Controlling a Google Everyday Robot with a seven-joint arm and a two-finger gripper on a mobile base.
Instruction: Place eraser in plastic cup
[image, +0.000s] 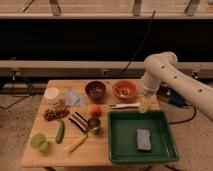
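The eraser (78, 121), a small flat block with black, white and dark red stripes, lies on the wooden table (95, 150) left of centre, next to a small metal cup (93, 124). The pale lime-green plastic cup (39, 142) stands near the table's front left corner, well apart from the eraser. My gripper (144, 106) hangs from the white arm (165, 70) above the far edge of the green tray (114, 142), far to the right of both the eraser and the cup. It holds nothing that I can see.
A grey-blue sponge (144, 139) lies in the tray. On the table are a dark bowl (95, 91), an orange bowl (124, 90), a white utensil (123, 105), a white tub (51, 95), grapes (55, 114), a peach (94, 110), a green vegetable (60, 131) and a yellow item (76, 144).
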